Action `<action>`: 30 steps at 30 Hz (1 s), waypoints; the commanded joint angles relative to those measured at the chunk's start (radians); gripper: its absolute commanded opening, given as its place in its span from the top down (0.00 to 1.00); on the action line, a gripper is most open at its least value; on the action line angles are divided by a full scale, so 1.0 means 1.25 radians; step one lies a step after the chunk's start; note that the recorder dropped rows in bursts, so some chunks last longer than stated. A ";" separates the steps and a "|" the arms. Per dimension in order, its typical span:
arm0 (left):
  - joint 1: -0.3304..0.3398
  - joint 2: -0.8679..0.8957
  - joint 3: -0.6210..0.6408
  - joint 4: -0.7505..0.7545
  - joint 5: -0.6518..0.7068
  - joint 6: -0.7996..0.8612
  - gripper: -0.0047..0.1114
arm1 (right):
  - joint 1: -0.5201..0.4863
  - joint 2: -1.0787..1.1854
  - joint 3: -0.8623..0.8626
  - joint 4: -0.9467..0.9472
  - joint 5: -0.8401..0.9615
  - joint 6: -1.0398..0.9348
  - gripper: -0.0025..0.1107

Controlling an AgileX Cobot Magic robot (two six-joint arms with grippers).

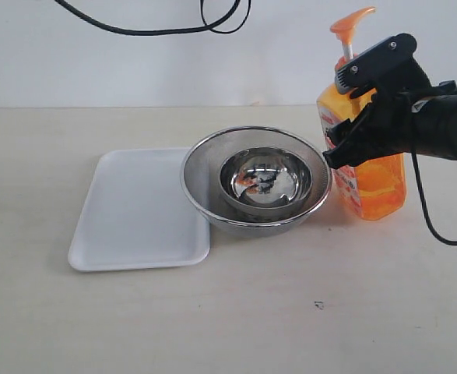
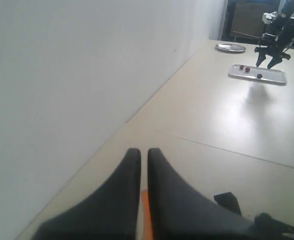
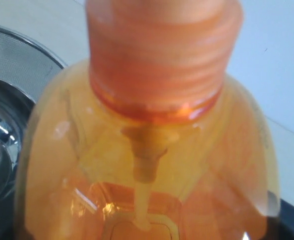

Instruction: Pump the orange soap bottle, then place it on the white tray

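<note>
The bottle (image 1: pixel 376 183) is seen standing on the table (image 1: pixel 275 319) at the right, just beside a steel strainer (image 1: pixel 205 167) in which a smaller bowl (image 1: pixel 290 178) is nested. It is clasped about its upper body by the right gripper (image 1: pixel 335 121), one finger set high beside the pump collar and the other lower across the label. The pump head is seen raised on its white stem. The tray (image 1: pixel 127 210) is laid at the left, its right edge met by the strainer, well apart from the bottle. In the right wrist view the frame is filled by the bottle's shoulder and ribbed collar. The left gripper (image 2: pixel 143 152) is held near a pale wall, its fingers (image 2: pixel 130 172) drawn together with only a thin slit between them.
</note>
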 commanded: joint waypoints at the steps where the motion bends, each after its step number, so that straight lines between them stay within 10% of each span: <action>1: 0.004 -0.013 0.016 0.003 -0.007 0.235 0.92 | -0.004 -0.008 -0.005 -0.007 0.003 -0.010 0.98; 11: -0.003 -0.010 0.016 0.003 -0.145 0.234 0.92 | -0.004 -0.008 -0.005 -0.007 0.004 -0.010 0.98; 30: -0.012 0.133 -0.075 0.003 0.023 0.136 0.92 | -0.004 -0.008 -0.005 -0.007 0.009 -0.010 0.98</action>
